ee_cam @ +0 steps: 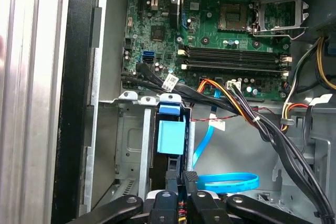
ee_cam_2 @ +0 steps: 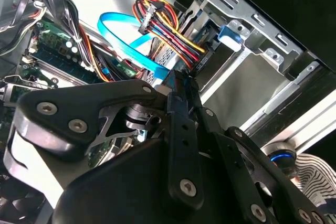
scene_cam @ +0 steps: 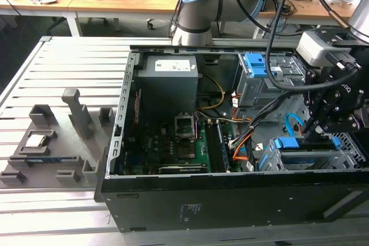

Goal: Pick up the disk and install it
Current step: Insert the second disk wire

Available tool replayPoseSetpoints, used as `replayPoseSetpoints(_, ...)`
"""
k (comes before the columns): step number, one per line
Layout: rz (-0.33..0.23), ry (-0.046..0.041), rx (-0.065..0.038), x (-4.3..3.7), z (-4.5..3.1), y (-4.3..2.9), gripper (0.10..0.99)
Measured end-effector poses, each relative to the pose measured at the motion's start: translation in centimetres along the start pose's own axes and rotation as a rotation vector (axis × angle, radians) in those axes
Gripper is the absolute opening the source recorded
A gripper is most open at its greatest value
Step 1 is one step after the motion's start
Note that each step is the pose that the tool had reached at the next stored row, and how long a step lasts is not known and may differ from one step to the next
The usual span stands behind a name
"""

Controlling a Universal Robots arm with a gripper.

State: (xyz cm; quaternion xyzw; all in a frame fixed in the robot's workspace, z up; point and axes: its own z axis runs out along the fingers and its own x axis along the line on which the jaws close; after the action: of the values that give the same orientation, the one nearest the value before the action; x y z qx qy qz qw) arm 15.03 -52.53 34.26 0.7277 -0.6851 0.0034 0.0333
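Note:
The disk stands on edge in the lower drive cage (scene_cam: 311, 158) at the exterior view's right, inside the open computer case (scene_cam: 230, 200). Its blue carrier frame (scene_cam: 286, 143) shows at the end nearer the motherboard. In the first wrist view the same blue carrier tab (ee_cam: 170, 132) sits in the cage slot. My gripper (scene_cam: 318, 133) hangs right over the disk's upper edge, fingers pressed together with nothing between them. In the first wrist view the fingertips (ee_cam: 190, 179) sit just short of the blue tab; the gripper (ee_cam_2: 180, 90) also shows shut in the second wrist view.
A blue flat cable (ee_cam: 231, 182) and a bundle of coloured power wires (ee_cam_2: 165, 27) run close beside the cage. A second drive cage with blue latches (scene_cam: 256, 64) stands further back. The motherboard (scene_cam: 184, 142) lies at the case's middle. Grey fixtures (scene_cam: 46, 142) stand outside at the exterior view's left.

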Motion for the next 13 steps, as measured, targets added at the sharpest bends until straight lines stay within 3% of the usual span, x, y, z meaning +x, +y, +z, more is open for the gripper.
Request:
replayPoseSetpoints(6, -0.035, 0.0014, 0.004, 0.04, -0.26, 0.01, 0.161)
replayPoseSetpoints(7, -0.04, 0.0015, 0.004, 0.33, -0.26, 0.03, 0.161)
replayPoseSetpoints(10, -0.044, -0.0247, 0.006, 0.35, -0.19, 0.03, 0.161)
replayPoseSetpoints(13, -0.047, -0.0281, 0.007, 0.34, -0.21, 0.03, 0.161)
